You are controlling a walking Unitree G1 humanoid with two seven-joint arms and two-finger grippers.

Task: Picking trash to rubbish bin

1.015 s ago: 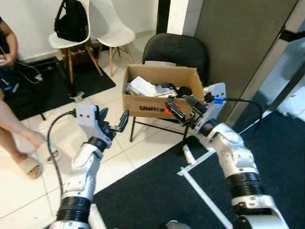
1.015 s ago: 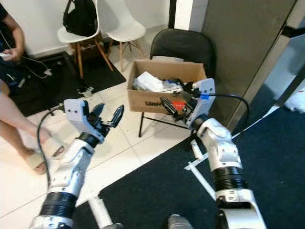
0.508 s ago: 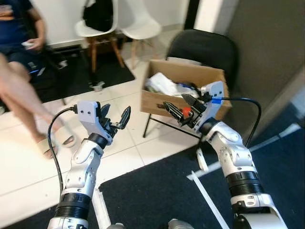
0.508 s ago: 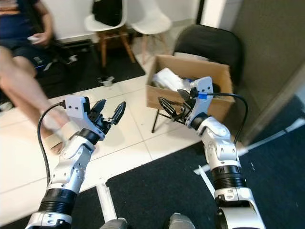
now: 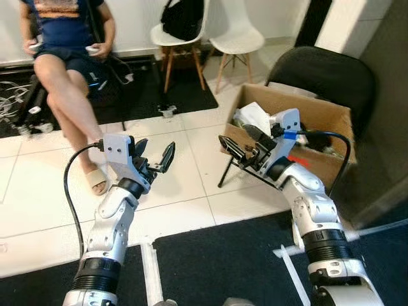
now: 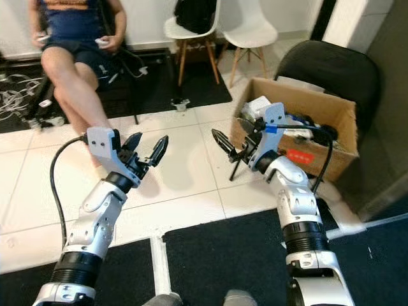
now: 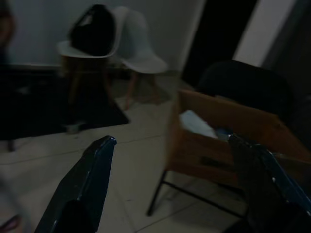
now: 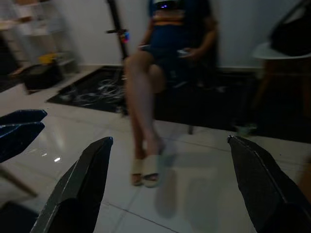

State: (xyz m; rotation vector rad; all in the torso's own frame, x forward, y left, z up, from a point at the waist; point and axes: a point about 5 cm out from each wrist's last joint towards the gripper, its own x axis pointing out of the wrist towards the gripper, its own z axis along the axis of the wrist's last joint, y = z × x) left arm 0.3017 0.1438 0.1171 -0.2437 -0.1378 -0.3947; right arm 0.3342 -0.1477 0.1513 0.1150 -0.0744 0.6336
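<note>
A brown cardboard box (image 5: 322, 167) sits on a black folding chair (image 5: 325, 70) at the right and holds crumpled white paper (image 5: 255, 118) and other trash. My right gripper (image 5: 240, 140) hovers open and empty just in front of the box's near-left corner. Over the white tiles to the left, my left gripper (image 5: 154, 153) is also raised, open and empty. The left wrist view looks past its fingers (image 7: 92, 179) at the box (image 7: 218, 141). The right wrist view faces away from the box, toward a seated person's legs (image 8: 146, 97).
A person (image 5: 64, 38) sits at the back left with a sandalled foot (image 5: 97, 180) on the tiles and cables (image 5: 16, 105) beside them. Two white chairs (image 5: 236, 38) stand at the back, one holding a black bag (image 5: 185, 16). A dark mat (image 5: 223, 261) with white tape lines lies at my feet.
The view has swung left: the box and chair now sit at the right and the seated person is in full view. Both arms keep the same raised, open pose.
</note>
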